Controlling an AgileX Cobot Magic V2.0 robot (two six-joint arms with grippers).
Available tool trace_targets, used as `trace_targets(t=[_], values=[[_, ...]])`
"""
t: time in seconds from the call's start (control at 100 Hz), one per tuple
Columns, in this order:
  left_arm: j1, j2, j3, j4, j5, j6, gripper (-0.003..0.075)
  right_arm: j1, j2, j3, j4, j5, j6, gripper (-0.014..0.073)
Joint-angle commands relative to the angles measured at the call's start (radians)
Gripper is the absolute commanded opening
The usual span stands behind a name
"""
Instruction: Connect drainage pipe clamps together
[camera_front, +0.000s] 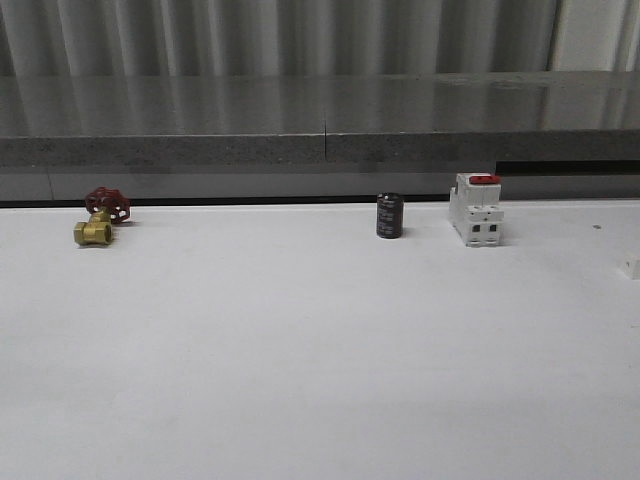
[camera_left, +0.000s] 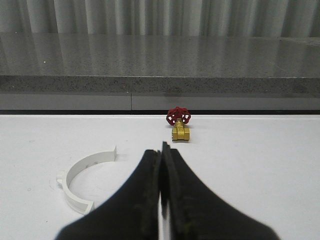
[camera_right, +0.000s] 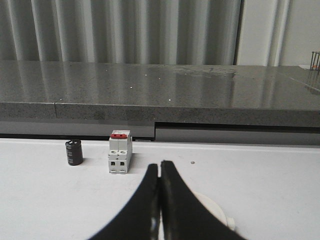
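One drainage pipe clamp (camera_left: 79, 176), a white semicircular band with flat end tabs and a small outer lug, lies flat on the white table beside my left gripper (camera_left: 161, 149). That gripper is shut with nothing in it and hovers apart from the band. A second white curved clamp (camera_right: 222, 215) lies under and beside my right gripper (camera_right: 160, 164), mostly hidden by the black fingers (camera_right: 182, 200). The right gripper is also shut and holds nothing.
A brass valve with a red handwheel (camera_front: 98, 217) sits at the far left of the table. A black cylinder (camera_front: 390, 215) and a white breaker with a red top (camera_front: 476, 208) stand at the back right. A small white piece (camera_front: 630, 267) shows at the right edge. A grey ledge (camera_front: 320, 150) runs behind the table.
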Motion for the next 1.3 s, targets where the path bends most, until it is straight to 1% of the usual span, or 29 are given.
trace_targets(t=[0.0, 0.31, 0.4, 0.51, 0.58, 0.65, 0.72, 0.84, 0.94, 1.05, 1.21, 1.26, 1.29], values=[[-0.001, -0.033, 0.048, -0.003, -0.080, -0.011, -0.0020, -0.001, -0.014, -0.020, -0.011, -0.084, -0.004, -0.0057], [-0.001, -0.033, 0.029, -0.012, -0.080, -0.011, -0.0020, -0.001, -0.014, -0.020, -0.011, -0.084, -0.004, -0.0057], [-0.001, -0.032, -0.019, -0.026, -0.080, -0.011, -0.0020, -0.001, -0.014, -0.020, -0.011, -0.084, -0.004, -0.0057], [-0.001, 0.006, -0.120, -0.027, -0.049, -0.011, -0.0020, -0.001, -0.014, -0.020, -0.011, -0.084, -0.004, -0.0057], [-0.001, 0.057, -0.205, -0.027, 0.012, -0.011, -0.0020, -0.001, -0.014, -0.020, -0.011, -0.084, -0.004, -0.0057], [-0.001, 0.129, -0.302, -0.027, 0.100, -0.011, -0.0020, -0.001, -0.014, -0.020, -0.011, -0.084, -0.004, -0.0057], [-0.001, 0.213, -0.401, -0.027, 0.200, -0.011, -0.0020, -0.001, -0.014, -0.020, -0.011, -0.084, -0.004, -0.0057], [-0.001, 0.353, -0.562, -0.027, 0.409, -0.011, -0.0020, -0.001, -0.014, -0.020, -0.011, -0.084, -0.004, -0.0057], [-0.001, 0.451, -0.656, -0.027, 0.525, -0.011, -0.0020, -0.001, -0.014, -0.020, -0.011, -0.084, -0.004, -0.0057], [-0.001, 0.536, -0.701, -0.027, 0.579, -0.011, -0.0020, -0.001, -0.014, -0.020, -0.011, -0.084, -0.004, -0.0057], [-0.001, 0.611, -0.701, -0.021, 0.587, -0.011, -0.0013, -0.001, -0.014, -0.020, -0.011, -0.084, -0.004, -0.0057], [-0.001, 0.624, -0.701, -0.021, 0.593, -0.011, 0.0025, -0.001, -0.014, -0.020, -0.011, -0.084, -0.004, -0.0057], [-0.001, 0.627, -0.701, -0.021, 0.595, -0.011, 0.0073, -0.001, -0.014, -0.020, -0.011, -0.084, -0.004, -0.0057]])
